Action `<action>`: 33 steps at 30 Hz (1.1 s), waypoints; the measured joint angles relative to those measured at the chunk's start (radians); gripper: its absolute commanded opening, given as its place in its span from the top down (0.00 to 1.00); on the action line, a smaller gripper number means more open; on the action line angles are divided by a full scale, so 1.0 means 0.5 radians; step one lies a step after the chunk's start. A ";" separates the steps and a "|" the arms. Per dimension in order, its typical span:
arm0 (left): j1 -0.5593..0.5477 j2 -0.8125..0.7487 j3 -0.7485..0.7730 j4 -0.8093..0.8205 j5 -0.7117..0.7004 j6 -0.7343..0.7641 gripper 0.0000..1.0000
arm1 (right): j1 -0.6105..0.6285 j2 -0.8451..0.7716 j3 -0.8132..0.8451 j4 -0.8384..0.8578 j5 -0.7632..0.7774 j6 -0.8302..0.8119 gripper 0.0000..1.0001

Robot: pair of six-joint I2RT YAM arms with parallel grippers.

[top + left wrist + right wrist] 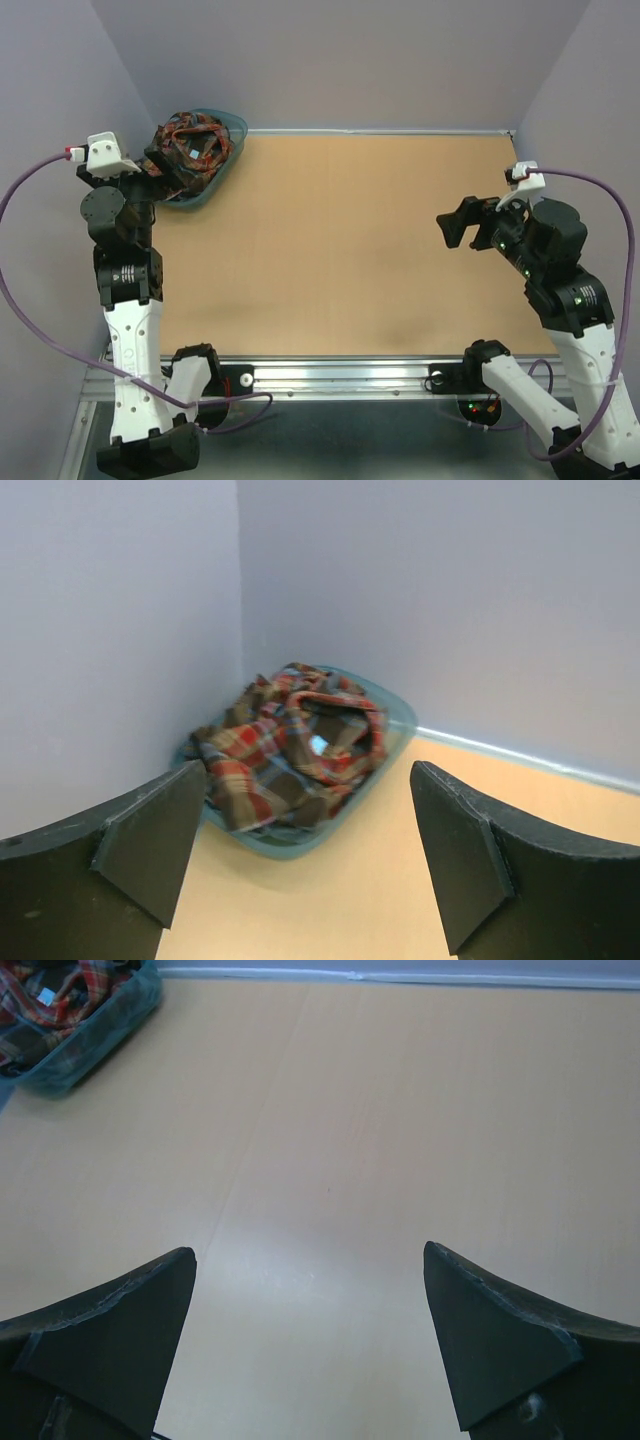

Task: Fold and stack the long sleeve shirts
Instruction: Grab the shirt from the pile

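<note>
**Shirt in the basket, both grippers empty**

Top view: my left gripper (163,165) hangs at the near edge of the basket (236,127) in the far left corner, lined up, I'd say, for a reach in. The shirt (192,143) lies crumpled inside, a mound of plaid rising above the rim. My right gripper (462,226) waits over the right side of the table (350,250), well apart from the cloth and probably leaving room for laying it out.

Left wrist: my fingers (150,845) are spread wide with nothing between them, framing the basket. The flannel looks soft and rumpled in red, brown, navy and yellow. I can't tell whether it is one shirt or several. The teal tub has rounded corners and see-through walls.

Right wrist: these fingers (505,1335) are also spread and empty, matte black wedges over smooth, pale wood-look tabletop. The basket sits at the far left.
</note>
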 measured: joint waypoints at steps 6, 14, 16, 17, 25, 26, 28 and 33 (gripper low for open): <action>-0.047 -0.079 0.000 -0.084 0.597 -0.193 1.00 | 0.001 0.040 0.000 0.000 0.015 0.000 0.00; -0.150 -0.117 0.103 -0.256 0.588 -0.128 0.25 | 0.002 0.097 0.004 -0.001 0.075 -0.005 0.00; -0.172 -0.121 0.143 -0.283 0.552 -0.125 0.01 | 0.002 0.099 0.004 -0.001 0.083 -0.005 0.00; -0.173 -0.124 0.155 -0.290 0.537 -0.138 0.01 | 0.002 0.100 0.005 -0.001 0.084 -0.005 0.00; -0.172 -0.105 0.162 -0.306 0.372 -0.213 0.01 | 0.002 0.094 0.019 0.001 0.079 -0.002 0.00; -0.172 -0.073 0.160 -0.306 0.331 -0.233 0.01 | 0.002 0.090 0.019 0.001 0.074 -0.001 0.00; -0.172 -0.028 0.160 -0.303 0.267 -0.276 0.01 | 0.002 0.078 0.019 0.002 0.064 0.004 0.00; -0.172 0.324 0.160 -0.268 0.035 -0.405 0.01 | 0.002 0.034 0.019 0.002 0.040 0.019 0.00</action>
